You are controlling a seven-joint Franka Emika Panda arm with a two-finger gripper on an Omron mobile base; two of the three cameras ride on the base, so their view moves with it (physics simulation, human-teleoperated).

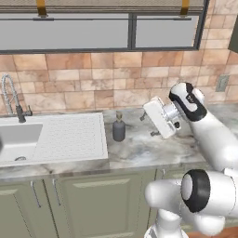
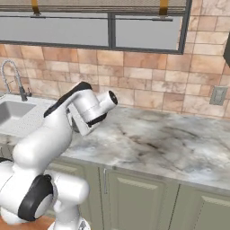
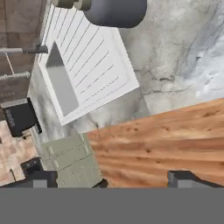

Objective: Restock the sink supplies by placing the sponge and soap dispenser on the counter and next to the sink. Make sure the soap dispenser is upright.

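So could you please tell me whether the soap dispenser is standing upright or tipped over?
Upright: the soap dispenser stands on the marble counter with its pump top pointing straight up, just right of the sink's drainboard.

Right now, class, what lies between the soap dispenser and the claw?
Only bare marble counter: in the left base view the soap dispenser stands upright, the open claw to its right.

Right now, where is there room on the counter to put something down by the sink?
Bare marble counter lies between the soap dispenser and the open hand, and along the front edge below them. More stretches right toward the wall outlet. It is tight between the dispenser and the sink drainboard.
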